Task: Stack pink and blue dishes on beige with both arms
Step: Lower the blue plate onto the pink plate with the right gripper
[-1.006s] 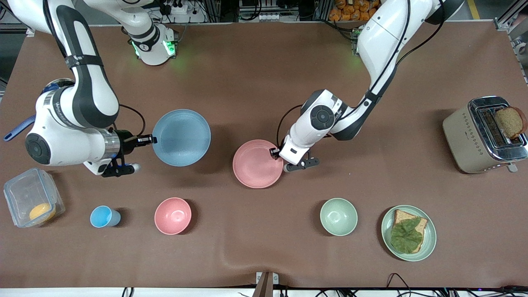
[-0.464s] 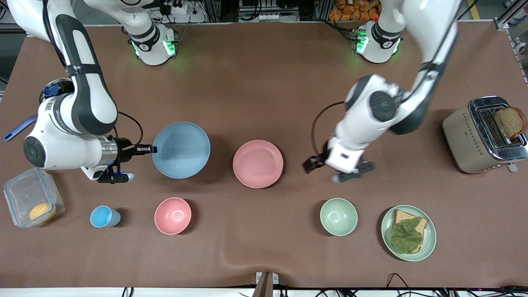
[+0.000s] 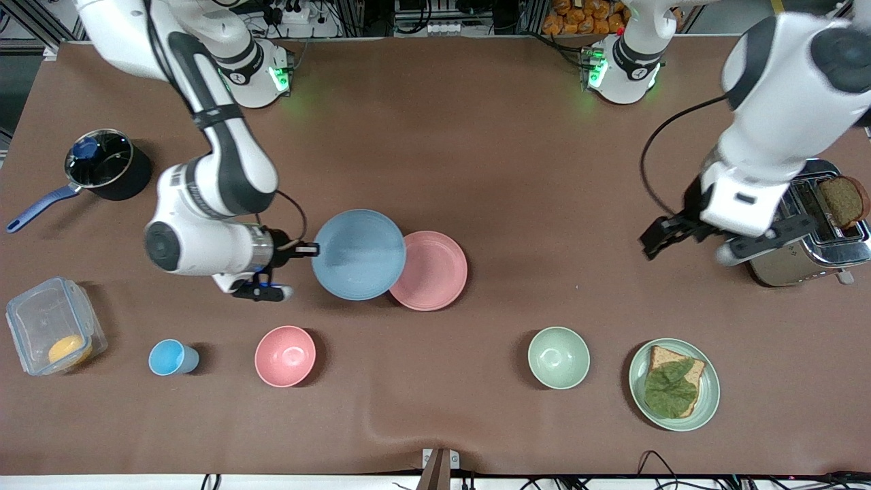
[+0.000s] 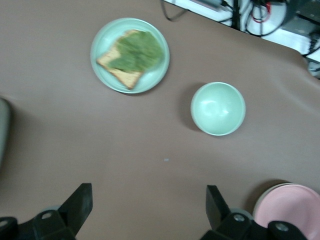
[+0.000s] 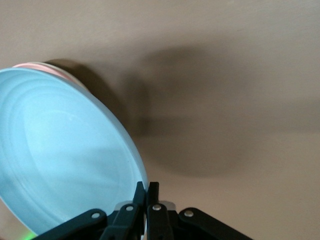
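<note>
Front view takes in the whole table (image 3: pixel 476 122): the right gripper (image 3: pixel 306 250) pinches the rim of the blue plate (image 3: pixel 358 254) and holds it in the air, its edge overlapping the pink plate (image 3: pixel 435 271), which lies flat mid-table. Only this view shows the pot (image 3: pixel 107 165), the lidded box (image 3: pixel 53 325), the blue cup (image 3: pixel 172 357) and the pink bowl (image 3: pixel 285 356).

Right wrist view adds what the front camera cannot: the blue plate (image 5: pixel 65 155) is tilted, its rim clamped between the pressed-together fingers (image 5: pixel 152 200), with a sliver of pink plate (image 5: pixel 40 66) showing past its edge.

Left wrist view shows the left gripper (image 4: pixel 147 210) spread wide and empty, high over bare table, with the green bowl (image 4: pixel 218 108), the green plate (image 4: pixel 130 55) of bread and leaf, and part of the pink plate (image 4: pixel 290 207) below. In the front view this gripper (image 3: pixel 687 235) hangs beside the toaster.

Half a second ago the blue plate sat well apart from the pink one, toward the right arm's end; it has since been carried across to overlap it. The left arm has pulled away from mid-table to the toaster.

Only the rim of the beige plate is visible, under the pink one; round plates offer no long axis.
</note>
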{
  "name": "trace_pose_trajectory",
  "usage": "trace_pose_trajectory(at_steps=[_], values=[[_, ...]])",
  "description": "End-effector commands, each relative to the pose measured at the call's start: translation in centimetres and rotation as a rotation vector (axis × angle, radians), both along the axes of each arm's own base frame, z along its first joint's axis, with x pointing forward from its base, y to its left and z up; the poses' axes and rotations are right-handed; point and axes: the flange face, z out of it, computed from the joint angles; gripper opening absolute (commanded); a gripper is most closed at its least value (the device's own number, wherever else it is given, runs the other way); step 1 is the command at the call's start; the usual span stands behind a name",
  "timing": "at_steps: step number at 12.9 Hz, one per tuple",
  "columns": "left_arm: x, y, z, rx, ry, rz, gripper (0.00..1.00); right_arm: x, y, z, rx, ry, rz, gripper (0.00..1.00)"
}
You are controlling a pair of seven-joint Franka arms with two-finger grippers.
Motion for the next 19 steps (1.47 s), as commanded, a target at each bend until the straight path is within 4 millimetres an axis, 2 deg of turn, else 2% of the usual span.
trace_pose_trajectory(at_steps=[1,3,4,6,12,14,16,19], values=[[-1.5,4.0,3.0,0.049,0.010,-0.061,1.00,-0.6,4.6,-0.8,0.005,-0.027,-0.043,0.00],[-1.9,6.7,3.4,0.050,0.052,-0.080,1.00,-0.6,8.1,-1.6,-0.003,-0.039,-0.046,0.00],[-1.9,8.2,4.3,0.051,0.069,-0.065,1.00,-0.9,9.5,-2.2,-0.011,-0.039,-0.051,0.00],[-1.9,9.5,6.9,0.050,0.059,-0.070,1.00,-1.0,10.2,-3.2,-0.018,-0.050,-0.055,0.00],[-2.0,9.4,8.0,0.030,0.048,-0.072,1.00,-1.1,11.0,-6.4,-0.037,-0.074,-0.056,0.00],[-2.1,9.3,7.9,0.029,0.059,-0.076,1.00,-0.9,11.2,-7.0,-0.038,-0.085,-0.059,0.00],[-2.4,8.9,9.1,-0.016,0.060,-0.076,1.00,-0.9,11.5,-7.2,-0.034,-0.093,-0.063,0.00],[-2.3,9.3,9.0,-0.027,0.072,-0.069,1.00,-1.1,11.7,-7.4,-0.032,-0.091,-0.066,0.00]])
